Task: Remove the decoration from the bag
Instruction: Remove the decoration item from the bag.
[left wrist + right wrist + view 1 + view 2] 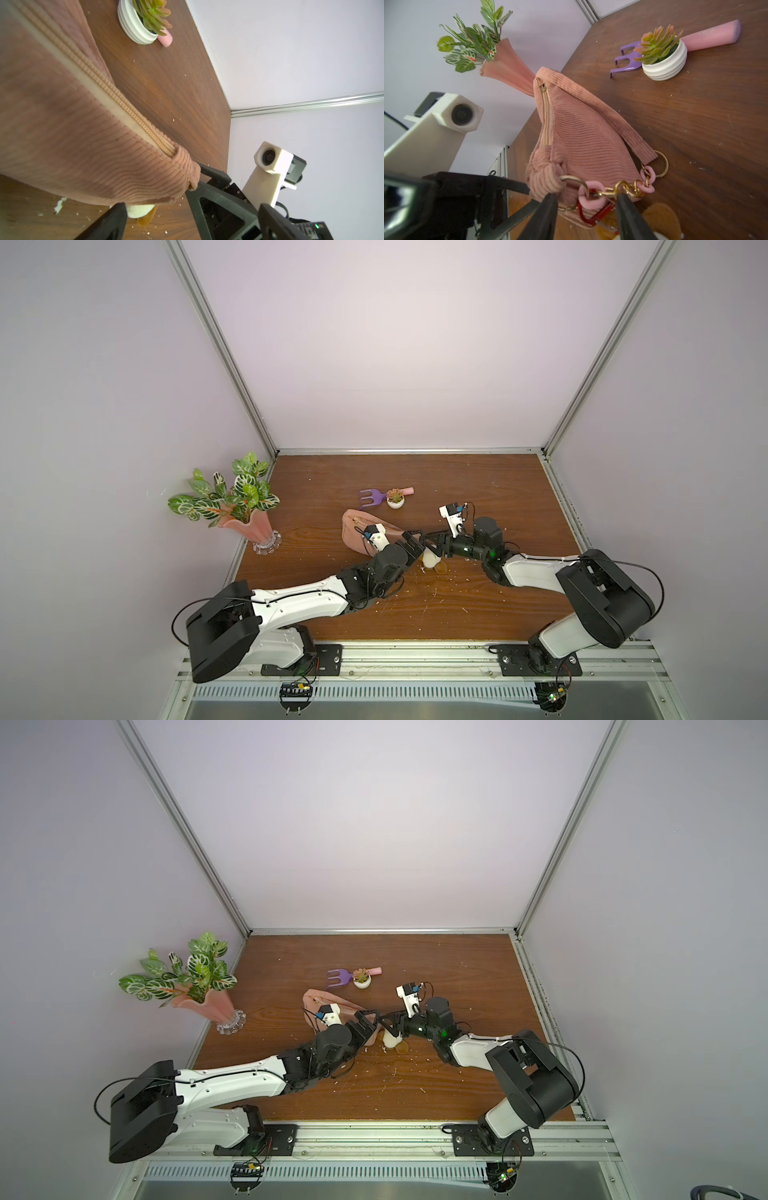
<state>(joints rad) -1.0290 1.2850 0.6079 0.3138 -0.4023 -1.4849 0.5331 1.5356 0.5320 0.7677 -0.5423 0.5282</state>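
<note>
The salmon-pink corduroy bag lies mid-table, zipper up. At its near end hangs a gold and pink chain with a red clip. The cream and brown plush decoration lies on the table just below that end. My right gripper is open, its fingers on either side of the red clip. My left gripper stands wide open around the bag's end.
A small succulent in a white pot and a purple hand fork with a pink handle lie behind the bag. A pink vase with leaves stands at the table's left edge. White crumbs dot the wooden table.
</note>
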